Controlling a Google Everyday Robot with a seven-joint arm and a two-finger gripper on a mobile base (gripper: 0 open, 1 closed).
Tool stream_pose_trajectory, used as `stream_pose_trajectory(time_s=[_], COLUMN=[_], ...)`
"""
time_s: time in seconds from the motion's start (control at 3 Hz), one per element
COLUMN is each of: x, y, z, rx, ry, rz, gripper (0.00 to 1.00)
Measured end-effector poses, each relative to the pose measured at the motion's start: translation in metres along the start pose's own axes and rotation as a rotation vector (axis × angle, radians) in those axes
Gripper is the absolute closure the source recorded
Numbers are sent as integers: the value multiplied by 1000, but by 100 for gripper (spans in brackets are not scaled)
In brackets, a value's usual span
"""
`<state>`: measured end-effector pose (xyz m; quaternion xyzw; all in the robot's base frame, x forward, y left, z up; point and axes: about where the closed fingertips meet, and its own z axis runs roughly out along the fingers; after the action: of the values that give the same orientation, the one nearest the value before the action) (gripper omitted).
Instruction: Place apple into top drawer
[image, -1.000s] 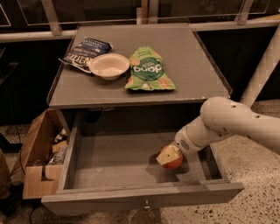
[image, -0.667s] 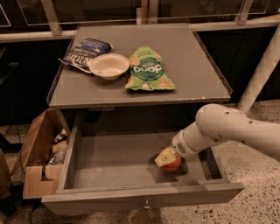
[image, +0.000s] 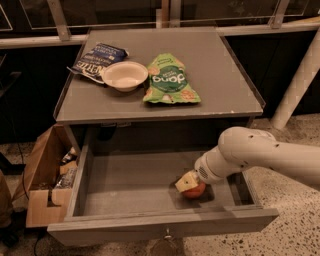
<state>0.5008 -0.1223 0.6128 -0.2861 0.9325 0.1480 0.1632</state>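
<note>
Down in the top drawer (image: 127, 187), near its right front corner, we see the apple (image: 196, 191): small, round and red-orange, low against the flat grey bottom. Whether it rests there or hangs just above, we cannot tell. The gripper (image: 189, 184) is right at the apple, reaching in from the right, and a pale tan part of it covers the apple's upper left side. Whether the gripper grips the apple or only touches it, we cannot tell. Behind it the white arm (image: 250, 152) slopes up and away over the drawer's right wall, thick and rounded, and leaves the view at the right edge.

The drawer is pulled well out of the cabinet (image: 225, 80), and a small metal pull (image: 167, 233) shows on its front. Apart from the apple and gripper, its bottom shows only bare grey.

On the cabinet's top, well apart from the apple, lie three things (from the left to the middle). A white bowl (image: 124, 75) stands upright, a blue bag (image: 95, 56) lies partly under the bowl's left rim, and a green bag (image: 169, 80) lies flat just beside the bowl on its right.

Left of the drawer, on the speckled floor (image: 295, 220), stands a cardboard box (image: 40, 170) with small items in it that we cannot make out. A white post (image: 300, 80) leans at the far right.
</note>
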Motion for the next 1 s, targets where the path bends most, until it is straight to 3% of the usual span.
stream_pose_trajectory(time_s=[0.33,0.67,1.0], x=[0,0,0], y=[0,0,0], z=[-2,-2,-2], rx=[0,0,0], ry=[1,1,1], rz=[3,3,2], gripper=[100,82,58])
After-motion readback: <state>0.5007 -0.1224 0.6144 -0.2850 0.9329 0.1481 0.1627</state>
